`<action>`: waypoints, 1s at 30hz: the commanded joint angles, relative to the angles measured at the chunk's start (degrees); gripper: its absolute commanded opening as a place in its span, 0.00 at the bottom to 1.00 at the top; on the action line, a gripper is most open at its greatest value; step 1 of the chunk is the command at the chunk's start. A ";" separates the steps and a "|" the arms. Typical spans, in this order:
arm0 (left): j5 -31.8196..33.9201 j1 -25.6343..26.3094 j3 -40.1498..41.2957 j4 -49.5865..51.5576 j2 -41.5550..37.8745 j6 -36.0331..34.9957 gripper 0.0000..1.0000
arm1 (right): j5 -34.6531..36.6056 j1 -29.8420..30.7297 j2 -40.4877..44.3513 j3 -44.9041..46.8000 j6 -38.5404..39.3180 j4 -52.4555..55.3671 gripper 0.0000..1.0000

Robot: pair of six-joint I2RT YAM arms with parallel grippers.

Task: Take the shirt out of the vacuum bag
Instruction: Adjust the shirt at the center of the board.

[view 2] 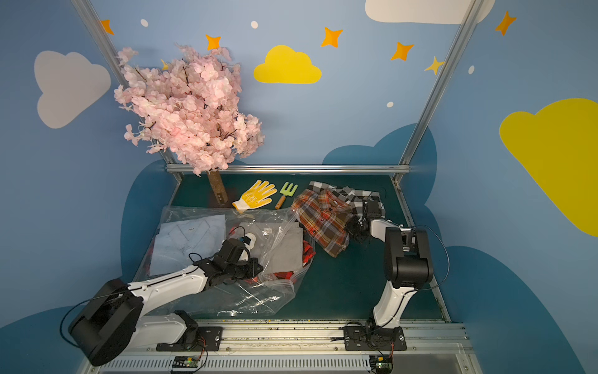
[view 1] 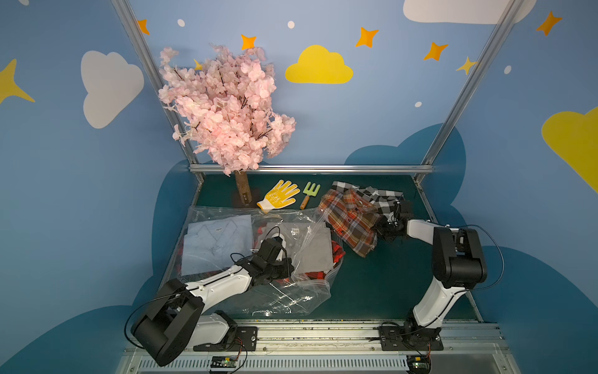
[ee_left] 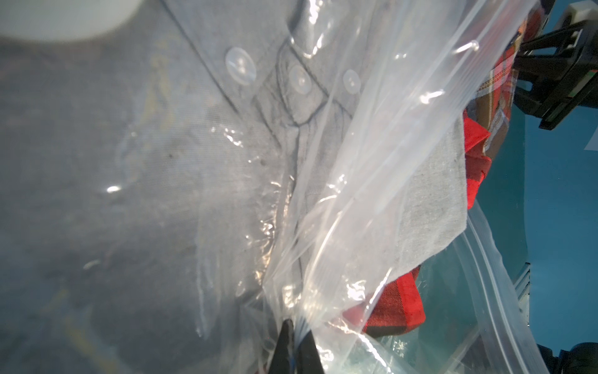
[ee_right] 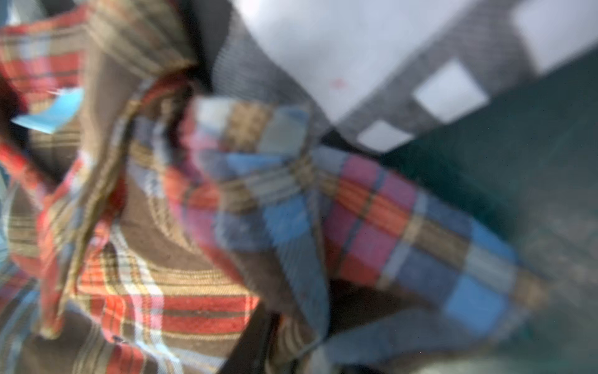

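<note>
On the surface the vacuum bag fills the 9 o'clock half, mouth toward 3. A grey shirt lies inside, long axis 9-to-3, at 8 o'clock from the right claw. The plaid shirt lies outside at 2 o'clock, against that claw, whose grip I cannot tell. Only the left wrist view shows the left claw clenched on bag film.

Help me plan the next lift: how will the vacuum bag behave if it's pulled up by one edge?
Probably floppy: the vacuum bag lies crumpled and creased, so it should drape rather than hold shape. Its glossy film, pinched in the left gripper, may slip. The gray shirt lying in it would likely weigh it down and make it sag.
</note>
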State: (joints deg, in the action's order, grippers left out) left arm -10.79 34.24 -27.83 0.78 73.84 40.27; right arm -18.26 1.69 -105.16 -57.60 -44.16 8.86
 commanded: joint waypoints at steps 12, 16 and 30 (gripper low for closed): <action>0.50 -1.27 1.90 3.98 -2.47 -1.25 0.03 | -6.59 5.10 9.52 -9.75 8.47 10.84 0.00; 0.28 -1.60 1.75 4.12 -2.24 -1.03 0.03 | -7.89 7.31 9.90 -17.25 12.75 17.19 0.00; 1.03 -2.15 2.39 5.90 -3.96 -1.42 0.03 | -7.47 8.62 -0.52 -46.26 25.84 28.66 0.00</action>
State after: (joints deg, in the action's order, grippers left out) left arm -10.85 32.62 -26.92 3.42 70.43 39.86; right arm -25.52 10.94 -104.57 -100.14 -22.17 35.66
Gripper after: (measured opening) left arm 0.051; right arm 0.081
